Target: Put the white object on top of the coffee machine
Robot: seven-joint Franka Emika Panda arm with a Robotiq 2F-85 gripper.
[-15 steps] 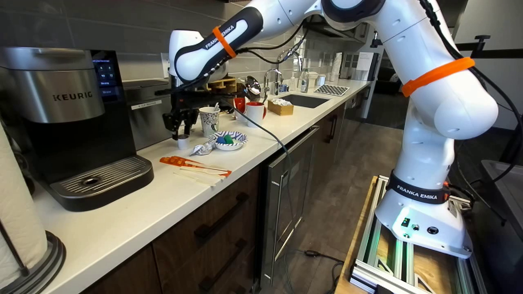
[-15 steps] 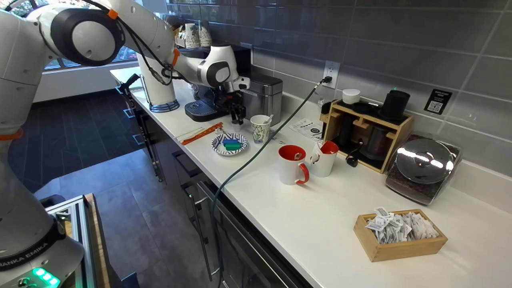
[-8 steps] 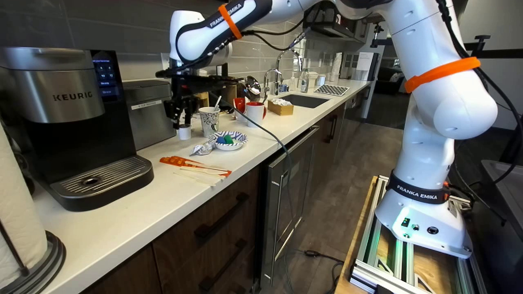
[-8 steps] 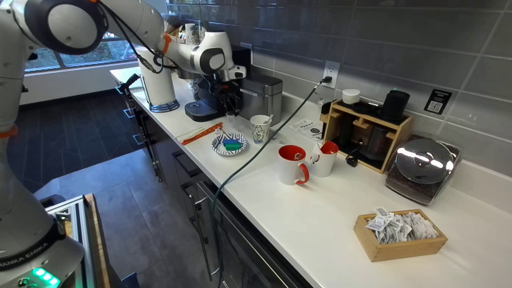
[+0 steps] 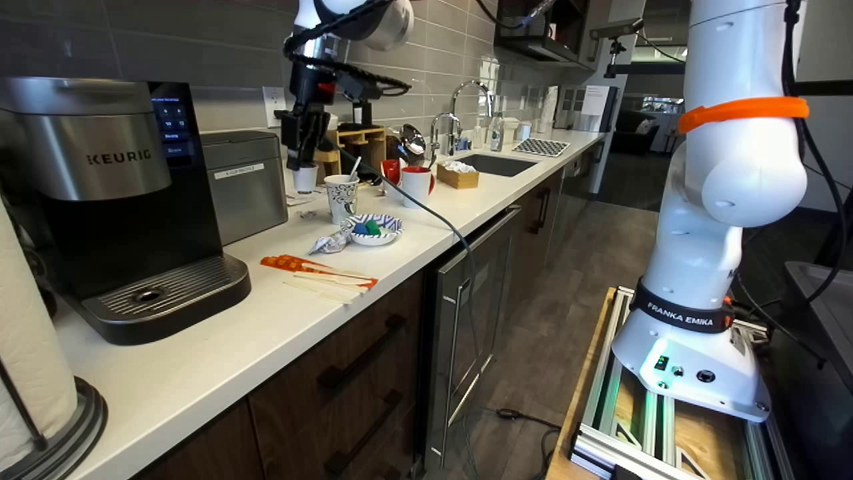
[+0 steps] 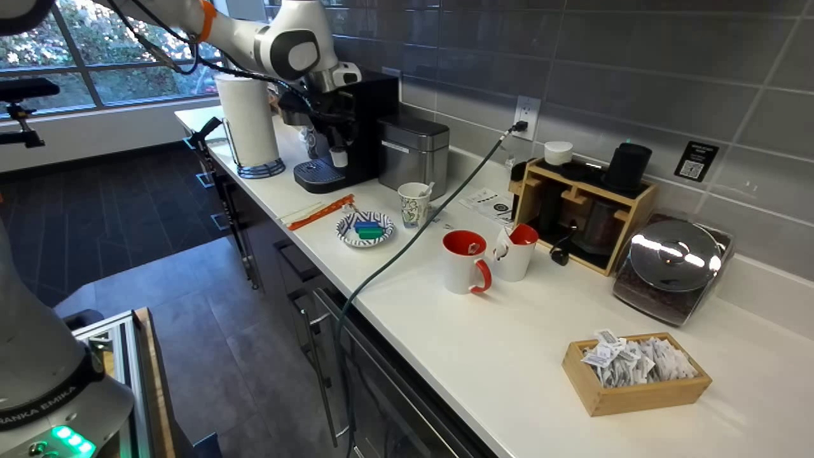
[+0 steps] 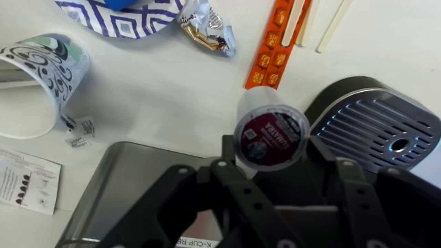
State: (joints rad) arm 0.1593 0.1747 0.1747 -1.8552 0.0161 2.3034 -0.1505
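White table (image 6: pixel 547 331) | black hand (image 7: pixel 273 148) gripped white cup-shaped plastic pod (image 5: pixel 305 180) | boxy black-silver coffee machine (image 5: pixel 126 217) stood near, top higher

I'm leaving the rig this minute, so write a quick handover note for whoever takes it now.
Gripper: the black two-fingered gripper is shut on the small white plastic coffee pod, dark-red printed lid facing up.
Where: the pod hangs clear of the flat white countertop; the large black-and-silver Keurig coffee machine stands on it.
Done: pod picked up.
Left: raise it over the machine's top, which it appears below in both exterior views, set it down, release.
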